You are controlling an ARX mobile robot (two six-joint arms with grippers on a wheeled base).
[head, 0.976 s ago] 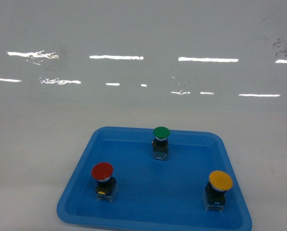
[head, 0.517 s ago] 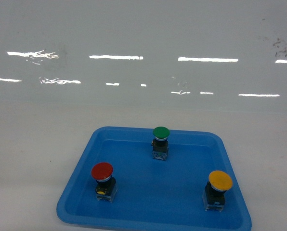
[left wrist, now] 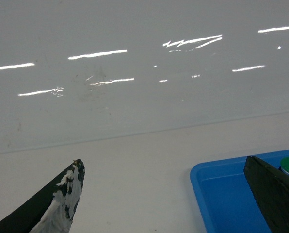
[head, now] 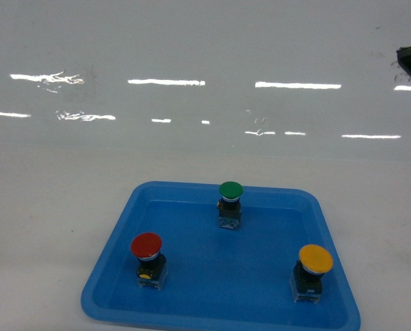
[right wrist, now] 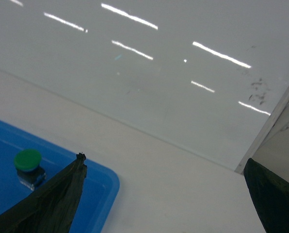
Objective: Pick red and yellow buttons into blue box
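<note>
While both end effectors, left [left wrist: 164, 204] and right [right wrist: 164, 204], hang spread and empty, red button [head: 147, 256] and yellow button [head: 314, 270] sit in tray [head: 109, 279], near corners. Approach step; next: descend, grasp red. Box unseen.

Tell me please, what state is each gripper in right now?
Left gripper: open, holding nothing.
Right gripper: open, holding nothing.

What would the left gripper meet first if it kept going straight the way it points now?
Probably nothing soon: the left gripper, jaws open, points over bare white table toward the glossy wall. The blue tray lies to its right. Depth is unclear.
</note>
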